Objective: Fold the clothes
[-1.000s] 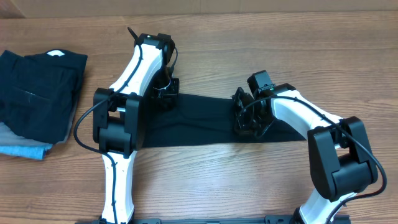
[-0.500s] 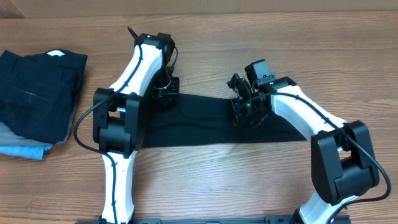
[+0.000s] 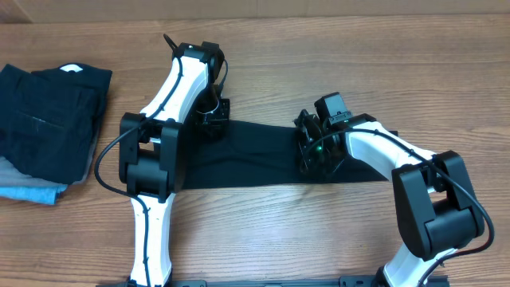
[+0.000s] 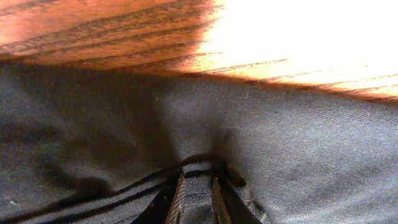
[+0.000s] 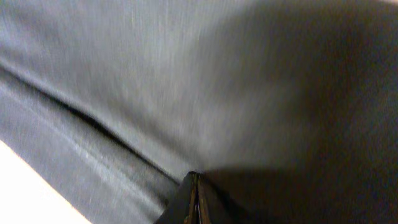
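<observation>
Overhead: shirt (image 3: 255,155) lies flat on the table (image 3: 319,231) as a long black band, running left to right across the centre. Its upper edge is fairly straight and its lower edge slightly wavy. The left end is partly hidden under the left arm, and the right end reaches the right arm's elbow.

Left gripper (image 3: 212,119): at the band's upper left corner, on the far edge, pointing down onto the cloth. In the left wrist view the fingers (image 4: 176,200) stand close together with a raised ridge of black cloth, hem seam included, caught between them. So it grips the shirt edge. Cloth puckers toward the tips. Bare wood shows just beyond the edge.

Right gripper (image 3: 313,153): over the band right of centre, down on the fabric. In the right wrist view the fingers (image 5: 186,204) are closed, tips meeting in a thin line against the cloth. Whether any fabric is nipped between them cannot be told. A hem seam runs diagonally at lower left of that view, with pale table past it.

Stack (image 3: 48,119) of folded garments sits at the far left of the table, well apart from the shirt. It is dark on top, with grey and blue layers showing beneath.
</observation>
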### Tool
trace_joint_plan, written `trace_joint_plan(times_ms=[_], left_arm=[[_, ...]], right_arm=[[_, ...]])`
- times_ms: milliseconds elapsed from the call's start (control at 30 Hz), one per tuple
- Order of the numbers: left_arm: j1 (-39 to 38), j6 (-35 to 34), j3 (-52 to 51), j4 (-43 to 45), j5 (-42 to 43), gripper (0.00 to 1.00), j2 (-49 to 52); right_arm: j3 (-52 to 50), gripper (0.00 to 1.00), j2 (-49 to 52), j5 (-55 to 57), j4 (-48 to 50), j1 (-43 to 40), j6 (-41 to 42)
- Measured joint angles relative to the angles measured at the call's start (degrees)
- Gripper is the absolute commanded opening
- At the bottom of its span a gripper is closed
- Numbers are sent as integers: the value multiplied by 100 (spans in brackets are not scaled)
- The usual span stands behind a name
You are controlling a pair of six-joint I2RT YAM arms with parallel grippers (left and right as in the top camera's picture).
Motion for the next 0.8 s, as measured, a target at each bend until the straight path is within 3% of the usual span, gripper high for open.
trace_joint_plan(times_ms=[433, 567, 700, 800], left_arm=[[0, -2, 0, 11, -2, 22, 0], [0, 0, 0, 26, -9, 21, 0], [0, 44, 0, 55, -164, 17, 0], [2, 184, 0, 72, -223, 28, 0]], right_arm=[[-55, 4, 2, -417, -1543, -13, 2], [417, 4, 35, 37, -2142, -164, 4], [623, 4, 35, 627, -2297, -608, 509], [623, 4, 35, 848, -2299, -745, 905]])
